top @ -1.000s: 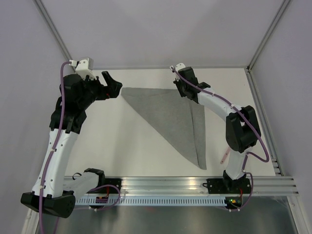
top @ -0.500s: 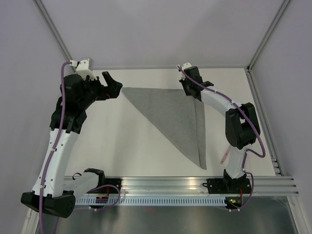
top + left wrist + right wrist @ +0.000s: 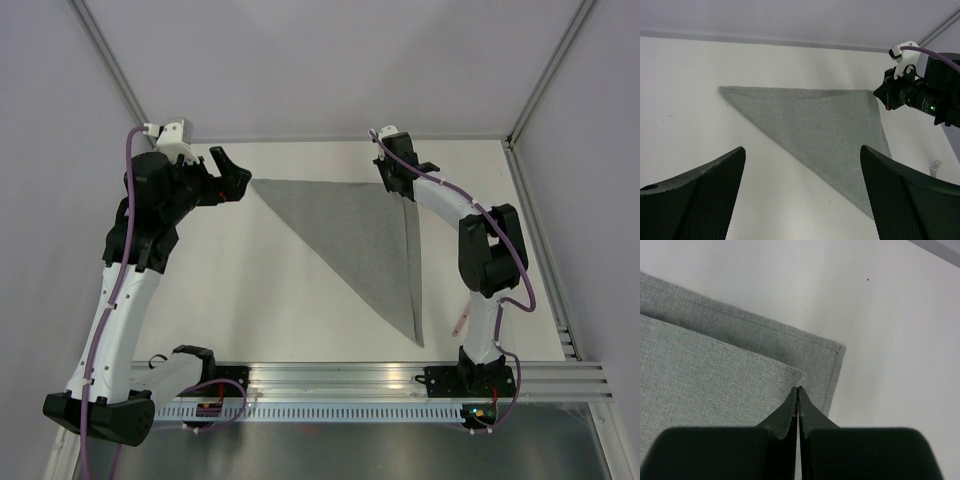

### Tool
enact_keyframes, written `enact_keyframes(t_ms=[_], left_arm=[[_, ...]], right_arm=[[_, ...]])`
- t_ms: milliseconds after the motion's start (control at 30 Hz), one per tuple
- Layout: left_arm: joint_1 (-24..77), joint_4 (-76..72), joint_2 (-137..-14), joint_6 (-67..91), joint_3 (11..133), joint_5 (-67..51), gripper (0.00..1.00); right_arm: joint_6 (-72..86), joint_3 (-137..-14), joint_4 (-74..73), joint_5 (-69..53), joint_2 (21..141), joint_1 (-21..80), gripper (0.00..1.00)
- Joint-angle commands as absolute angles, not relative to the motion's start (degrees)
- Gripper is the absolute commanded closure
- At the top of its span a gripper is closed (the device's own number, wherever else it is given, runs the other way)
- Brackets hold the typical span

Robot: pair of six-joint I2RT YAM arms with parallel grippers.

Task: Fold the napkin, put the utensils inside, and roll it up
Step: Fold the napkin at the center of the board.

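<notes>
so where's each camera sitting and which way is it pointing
top external: above and behind the bases, looking down on white table, triangle-folded grey cloth napkin, both arms
left wrist: on the left arm, facing across the napkin; open left end effector frames the view
right wrist: looking down at the napkin's corner; shut right end effector pinches its top layer
shared: top external and left wrist show the right arm and slim pink-handled fork

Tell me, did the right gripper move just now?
Yes. The right gripper slid right, toward the corner post, pulling the napkin corner along.
</notes>
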State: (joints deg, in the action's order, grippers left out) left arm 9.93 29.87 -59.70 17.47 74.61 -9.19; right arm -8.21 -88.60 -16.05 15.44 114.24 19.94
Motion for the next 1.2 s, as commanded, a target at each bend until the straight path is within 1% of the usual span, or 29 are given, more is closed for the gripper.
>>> enact_keyframes(t_ms=[0,833,1167], left_arm=[[9.76,28.65,-59.85,17.23,74.44,-10.2,0.0],[9.76,28.65,-60.21,17.31,74.36,-10.28,0.0],[9.67,28.65,-60.38,17.31,74.18,-10.28,0.0]], right_arm=[[-9.14,-92.19,-14.94,17.84,115.31,18.99,0.99],[-9.23,-92.37,-14.59,17.93,116.63,15.91,0.99],[-8.97,-90.35,-13.71,16.61,114.35,15.12,1.0]])
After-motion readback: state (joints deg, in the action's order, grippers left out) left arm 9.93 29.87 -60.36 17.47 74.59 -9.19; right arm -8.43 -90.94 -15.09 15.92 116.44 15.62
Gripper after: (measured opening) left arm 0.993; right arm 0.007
